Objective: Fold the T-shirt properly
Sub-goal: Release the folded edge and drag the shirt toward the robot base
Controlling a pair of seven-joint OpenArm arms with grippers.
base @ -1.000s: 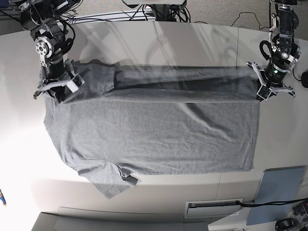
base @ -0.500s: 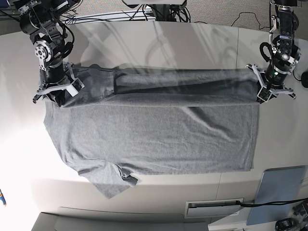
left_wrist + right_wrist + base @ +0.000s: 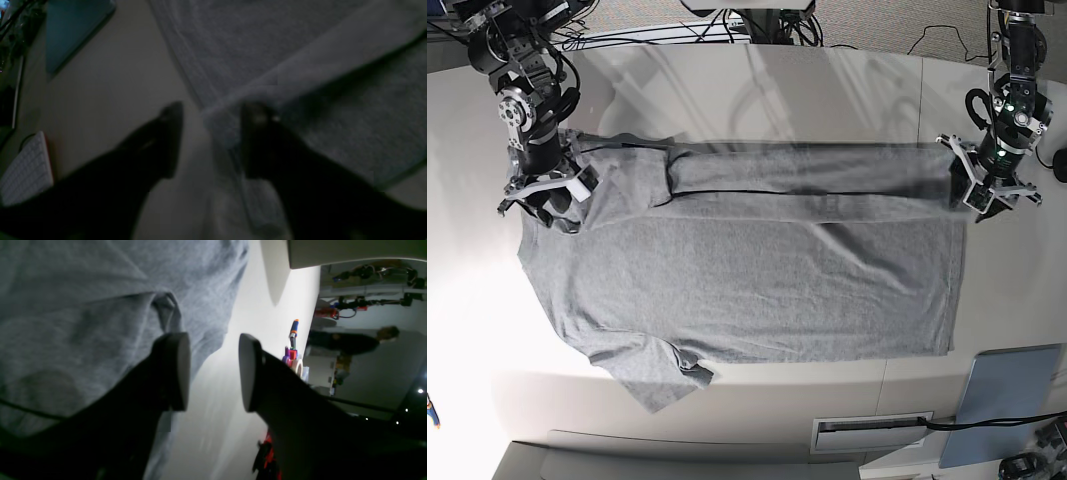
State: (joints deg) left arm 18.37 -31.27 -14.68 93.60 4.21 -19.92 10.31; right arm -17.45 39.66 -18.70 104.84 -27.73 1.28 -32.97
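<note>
Base view, grey T-shirt (image 3: pixel 757 280) spread below both open jaws (edge partly folded over)

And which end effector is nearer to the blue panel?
Left. The left end effector is on the panel's side of the shirt; the right end effector is on the opposite side.

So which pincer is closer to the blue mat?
The left pincer, on the same side as the blue mat; the right pincer is across the shirt.
</note>
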